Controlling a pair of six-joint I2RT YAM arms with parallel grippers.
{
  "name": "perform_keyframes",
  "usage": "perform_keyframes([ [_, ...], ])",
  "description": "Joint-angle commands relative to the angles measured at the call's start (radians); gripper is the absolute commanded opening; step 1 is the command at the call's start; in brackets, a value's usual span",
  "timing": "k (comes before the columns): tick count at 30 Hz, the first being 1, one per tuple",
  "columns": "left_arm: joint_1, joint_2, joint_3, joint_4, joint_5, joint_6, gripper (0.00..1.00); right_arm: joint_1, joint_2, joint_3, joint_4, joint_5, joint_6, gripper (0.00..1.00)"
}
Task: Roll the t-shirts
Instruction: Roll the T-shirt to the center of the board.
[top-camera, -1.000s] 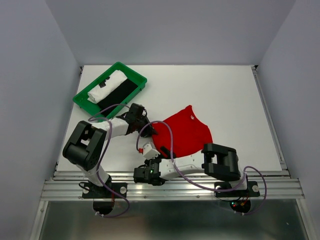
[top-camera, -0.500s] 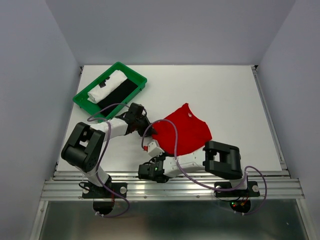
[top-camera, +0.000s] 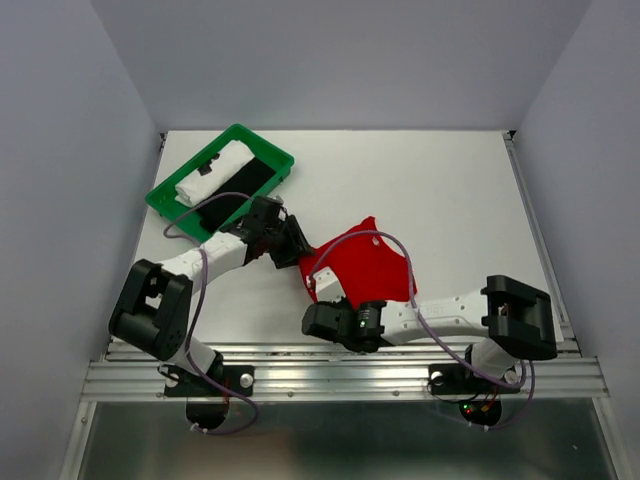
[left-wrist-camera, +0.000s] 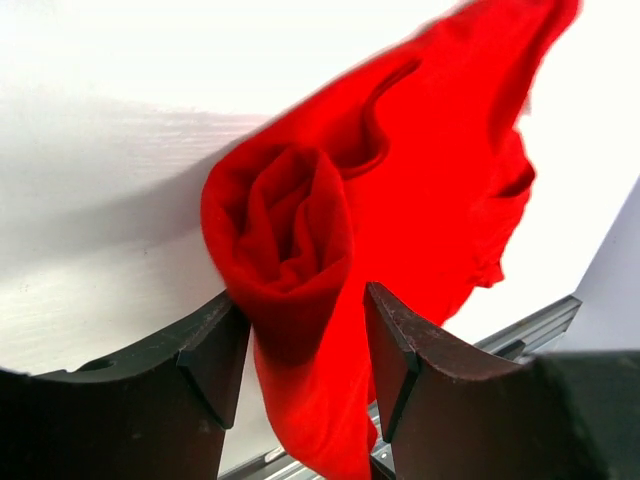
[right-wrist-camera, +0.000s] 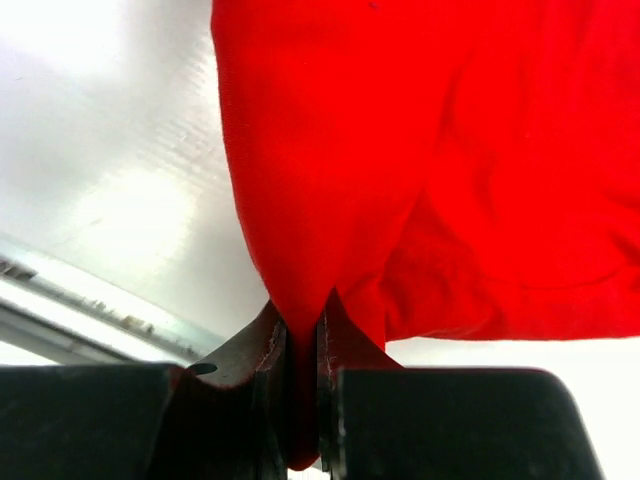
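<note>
Right tool (right-wrist-camera: 302, 340): clamped on a soft fold at the near edge of 1 red t-shirt (top-camera: 370, 265), crumpled mid-counter (top-camera: 450, 190). Left tool (left-wrist-camera: 300, 320): jaws parted astride the shirt's rolled left end. Smooth white counter stretches right and beyond. Far left, green plastic tray (top-camera: 268, 143): 1 rolled white t-shirt (top-camera: 212, 172), 1 black t-shirt (top-camera: 235, 190) alongside.

White table (top-camera: 450, 180), matt and level, set in a three-sided enclosure. Back wall (top-camera: 340, 60), left wall (top-camera: 60, 200) and right wall (top-camera: 600, 150) plain pale grey, unmarked. Metal strip (top-camera: 536, 240) runs along the table's right edge; ribbed aluminium rail (top-camera: 340, 375) spans the near edge. Dull grey panel (top-camera: 330, 440) below the rail. Lighting even and diffuse; soft glare on the tabletop in the right wrist view
</note>
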Motion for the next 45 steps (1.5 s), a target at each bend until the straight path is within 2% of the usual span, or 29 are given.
perform_keyframes([
  [1,0.015,-0.084,0.082,-0.052,-0.022,0.069,0.59,-0.044,-0.099,-0.06,0.161,-0.182,0.006,0.01],
  [8,0.029,-0.145,0.151,-0.143,-0.062,0.131,0.59,-0.156,-0.236,-0.166,0.288,-0.382,0.068,0.01],
  [14,0.031,-0.179,0.116,-0.133,-0.035,0.148,0.58,-0.278,-0.34,-0.263,0.385,-0.548,0.133,0.01],
  [23,0.026,-0.175,0.036,-0.062,0.048,0.145,0.54,-0.469,-0.369,-0.379,0.463,-0.836,0.205,0.01],
  [31,-0.015,-0.12,0.033,-0.022,0.073,0.143,0.49,-0.577,-0.355,-0.511,0.69,-1.048,0.326,0.01],
  [45,-0.087,0.023,0.113,0.046,0.096,0.134,0.42,-0.68,-0.31,-0.58,0.759,-1.163,0.352,0.01],
])
